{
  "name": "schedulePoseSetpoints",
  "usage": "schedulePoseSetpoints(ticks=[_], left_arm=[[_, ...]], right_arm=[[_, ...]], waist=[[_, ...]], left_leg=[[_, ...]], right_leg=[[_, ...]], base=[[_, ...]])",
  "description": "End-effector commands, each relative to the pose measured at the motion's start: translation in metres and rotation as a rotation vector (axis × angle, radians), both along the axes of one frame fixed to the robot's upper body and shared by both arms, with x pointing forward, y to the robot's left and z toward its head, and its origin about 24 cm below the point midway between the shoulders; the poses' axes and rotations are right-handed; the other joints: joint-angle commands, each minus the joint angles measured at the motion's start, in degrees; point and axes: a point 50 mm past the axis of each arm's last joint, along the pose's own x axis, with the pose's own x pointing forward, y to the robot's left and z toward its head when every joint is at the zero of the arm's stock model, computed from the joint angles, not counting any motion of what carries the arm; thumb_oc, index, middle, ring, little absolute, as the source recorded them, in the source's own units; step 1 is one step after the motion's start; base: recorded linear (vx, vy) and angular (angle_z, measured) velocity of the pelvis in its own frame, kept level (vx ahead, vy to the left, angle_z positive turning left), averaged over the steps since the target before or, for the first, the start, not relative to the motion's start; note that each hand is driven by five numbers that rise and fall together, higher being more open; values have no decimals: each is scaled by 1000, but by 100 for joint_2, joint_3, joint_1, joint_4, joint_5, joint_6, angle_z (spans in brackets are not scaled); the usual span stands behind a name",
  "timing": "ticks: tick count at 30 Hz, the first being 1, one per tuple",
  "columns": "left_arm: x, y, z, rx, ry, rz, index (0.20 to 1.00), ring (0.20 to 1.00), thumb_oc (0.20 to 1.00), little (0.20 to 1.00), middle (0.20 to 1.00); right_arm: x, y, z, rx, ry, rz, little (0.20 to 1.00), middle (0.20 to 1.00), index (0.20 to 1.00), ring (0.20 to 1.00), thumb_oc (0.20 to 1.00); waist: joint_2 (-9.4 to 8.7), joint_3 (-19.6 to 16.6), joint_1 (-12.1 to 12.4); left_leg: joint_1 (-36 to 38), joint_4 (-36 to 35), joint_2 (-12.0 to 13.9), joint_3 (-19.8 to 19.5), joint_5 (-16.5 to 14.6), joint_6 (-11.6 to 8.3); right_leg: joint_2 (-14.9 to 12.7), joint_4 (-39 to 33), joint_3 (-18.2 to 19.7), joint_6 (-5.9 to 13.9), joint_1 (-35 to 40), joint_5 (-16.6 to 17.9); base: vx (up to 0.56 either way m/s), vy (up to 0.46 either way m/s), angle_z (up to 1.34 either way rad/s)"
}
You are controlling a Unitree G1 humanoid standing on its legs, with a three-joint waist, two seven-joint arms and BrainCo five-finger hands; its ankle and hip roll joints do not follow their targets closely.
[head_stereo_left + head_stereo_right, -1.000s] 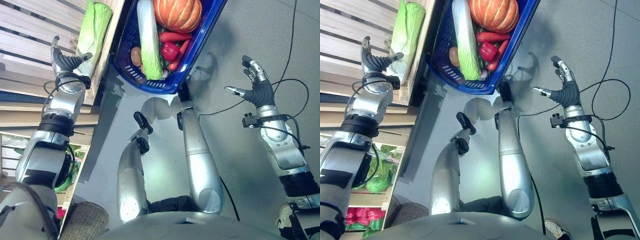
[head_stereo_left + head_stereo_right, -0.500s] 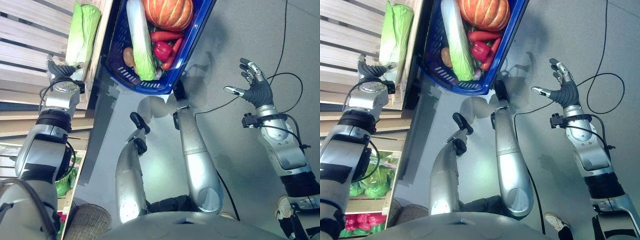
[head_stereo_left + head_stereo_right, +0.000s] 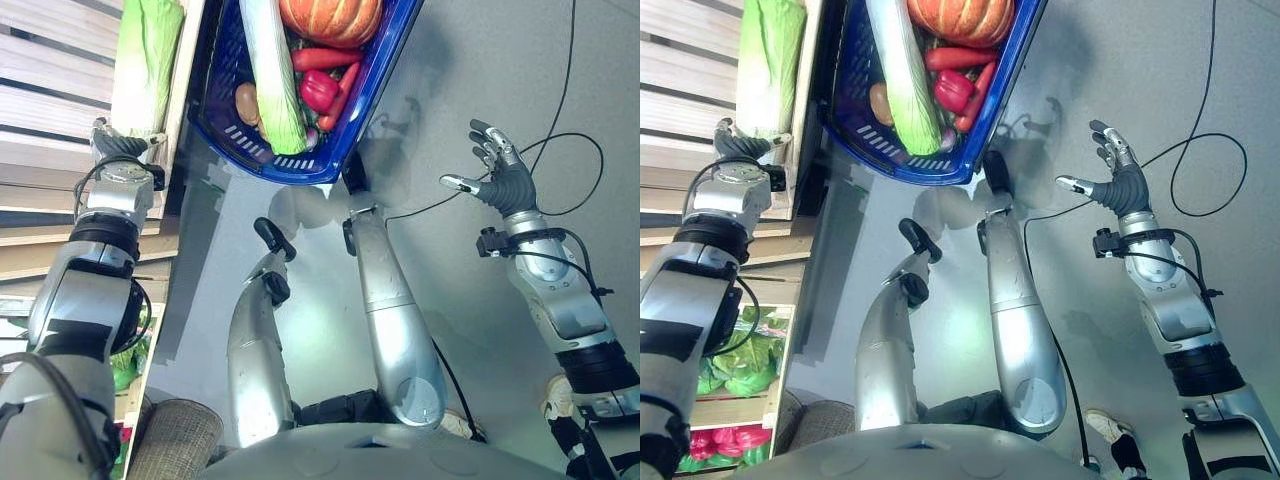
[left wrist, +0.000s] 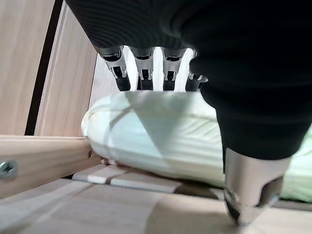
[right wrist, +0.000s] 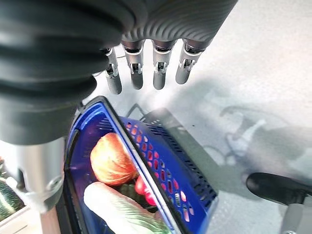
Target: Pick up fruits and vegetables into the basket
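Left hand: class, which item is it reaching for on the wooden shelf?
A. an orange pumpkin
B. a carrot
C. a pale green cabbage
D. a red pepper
C: the left hand sits at the end of the pale green cabbage lying on the wooden shelf; its fingers reach over it.

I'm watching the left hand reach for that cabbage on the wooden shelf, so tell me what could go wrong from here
1. The left hand is open at the near end of the cabbage; gripping only that end may let the long head slip or tip.
2. The shelf's wooden edge rail lies just beside the cabbage, so the thumb could catch on it.
3. The blue basket already holds a pumpkin, another cabbage and peppers, so room looks tight.
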Motion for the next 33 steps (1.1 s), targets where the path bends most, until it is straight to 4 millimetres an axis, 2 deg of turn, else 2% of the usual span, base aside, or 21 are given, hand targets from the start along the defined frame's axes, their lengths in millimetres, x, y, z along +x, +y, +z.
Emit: schedulePoseSetpoints(ticks=[1, 16, 27, 28, 29, 33], left_arm=[[-23, 33, -19, 59, 105, 101, 1000, 1000, 1000, 1000, 1000], [-16, 33, -1, 150, 131, 129, 1000, 1000, 1000, 1000, 1000], [-7, 25, 13, 204, 121, 107, 1000, 1000, 1000, 1000, 1000], [-5, 23, 14, 201, 115, 84, 354, 354, 354, 354, 354], [-4, 22, 14, 199, 110, 69, 200, 200, 200, 200, 200], [-1, 16, 11, 174, 108, 16, 200, 200, 200, 200, 200]], right_arm=[[-4, 3, -3, 44, -10, 17, 1000, 1000, 1000, 1000, 1000], [3, 2, -9, 76, 7, 3, 1000, 1000, 1000, 1000, 1000], [6, 2, -13, 101, -6, 3, 1000, 1000, 1000, 1000, 1000], [7, 2, -13, 103, -7, 3, 1000, 1000, 1000, 1000, 1000], [7, 3, -14, 104, -8, 2, 1000, 1000, 1000, 1000, 1000], [7, 4, -15, 106, -15, 5, 1000, 1000, 1000, 1000, 1000]], waist=[[-54, -282, -225], [-76, -282, -230], [-100, -282, -236], [-102, -282, -233], [-103, -282, -227], [-99, -282, -215]], left_leg=[[-718, 510, -11, 80, -201, 274], [-1021, 647, -32, 8, -240, 280], [-1246, 733, -38, -4, -268, 292], [-1266, 745, -38, -10, -276, 292], [-1277, 751, -36, -13, -280, 294], [-1265, 739, -46, -21, -285, 292]], right_leg=[[164, 278, -125, 212, 8, -726], [187, 363, -72, 178, -315, -682], [195, 347, -42, 190, -531, -599], [194, 357, -35, 187, -555, -597], [190, 350, -35, 187, -558, -594], [195, 328, -36, 198, -536, -582]], base=[[16, 30, 0], [1, 2, 0], [0, 0, 0], [0, 0, 0], [0, 0, 0], [0, 0, 0]])
